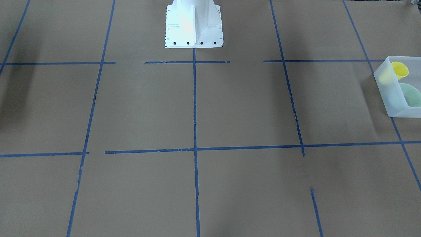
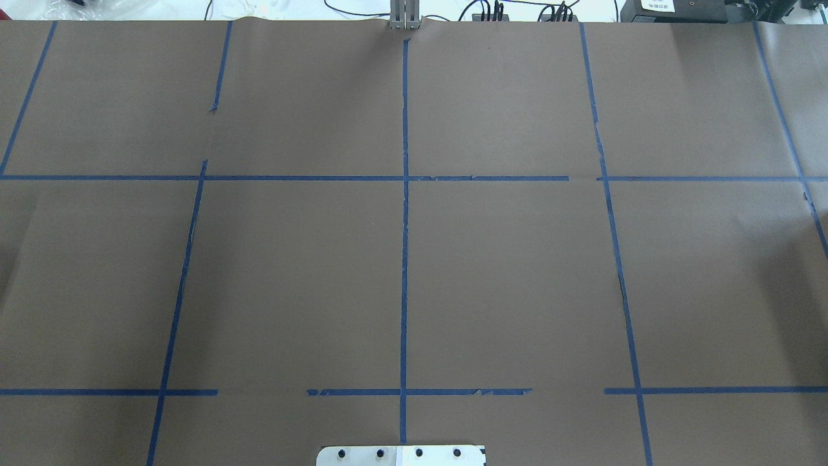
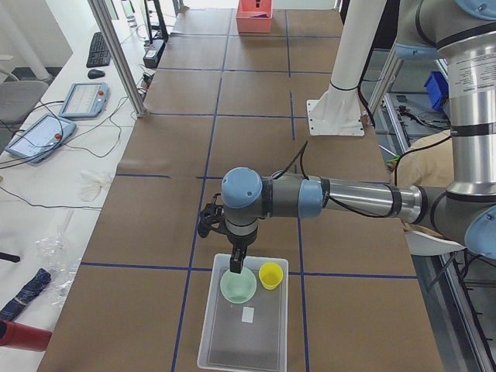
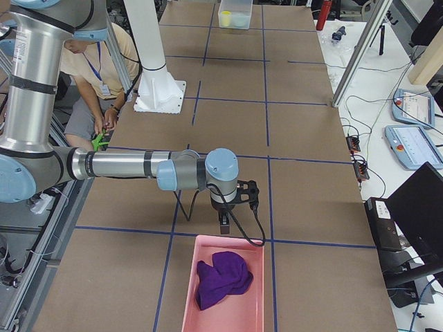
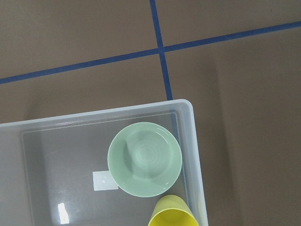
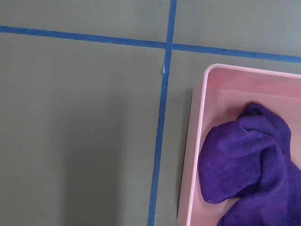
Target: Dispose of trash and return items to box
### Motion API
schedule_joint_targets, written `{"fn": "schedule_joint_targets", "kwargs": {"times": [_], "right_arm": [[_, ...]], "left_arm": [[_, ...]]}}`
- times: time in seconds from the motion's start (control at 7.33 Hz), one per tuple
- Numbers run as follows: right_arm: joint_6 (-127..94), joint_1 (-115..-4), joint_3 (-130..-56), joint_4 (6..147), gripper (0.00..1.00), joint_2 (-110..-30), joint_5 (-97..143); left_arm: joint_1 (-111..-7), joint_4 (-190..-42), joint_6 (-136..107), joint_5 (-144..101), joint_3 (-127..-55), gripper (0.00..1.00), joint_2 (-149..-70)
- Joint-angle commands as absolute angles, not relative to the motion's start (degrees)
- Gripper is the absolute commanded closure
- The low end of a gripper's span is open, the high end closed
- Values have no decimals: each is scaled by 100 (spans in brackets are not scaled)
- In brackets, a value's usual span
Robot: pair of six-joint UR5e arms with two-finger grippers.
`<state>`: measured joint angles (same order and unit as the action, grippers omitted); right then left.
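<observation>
The translucent box (image 3: 244,345) stands at the table's left end and holds the mint-green bowl (image 3: 238,287) and the yellow cup (image 3: 270,275). In the left wrist view the box (image 5: 56,150) shows from above with the bowl (image 5: 144,159) and the cup (image 5: 173,214) inside, beside a small white label (image 5: 105,180). The front-facing view shows the box (image 1: 394,105), the cup (image 1: 399,69) and the bowl (image 1: 411,95) at its right edge. My left gripper (image 3: 235,267) hangs just above the bowl; I cannot tell whether it is open. My right gripper (image 4: 225,227) hangs over the pink tray's near edge; I cannot tell its state.
A pink tray (image 4: 190,290) at the table's right end holds a purple cloth (image 4: 221,277), also in the right wrist view (image 6: 249,160). The white robot base (image 1: 194,26) stands mid-table at the robot's side. A person (image 4: 104,62) sits behind the robot.
</observation>
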<state>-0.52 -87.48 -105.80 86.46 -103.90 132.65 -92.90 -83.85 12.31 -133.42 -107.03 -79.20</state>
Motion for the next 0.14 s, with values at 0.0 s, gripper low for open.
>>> {"fn": "schedule_joint_targets", "kwargs": {"times": [0.0], "right_arm": [[-44,-8745,-10582,8648,0,-10389,13263]], "left_arm": [[-9290,-8385,1230,-13342,-10714,0,-7928]]}}
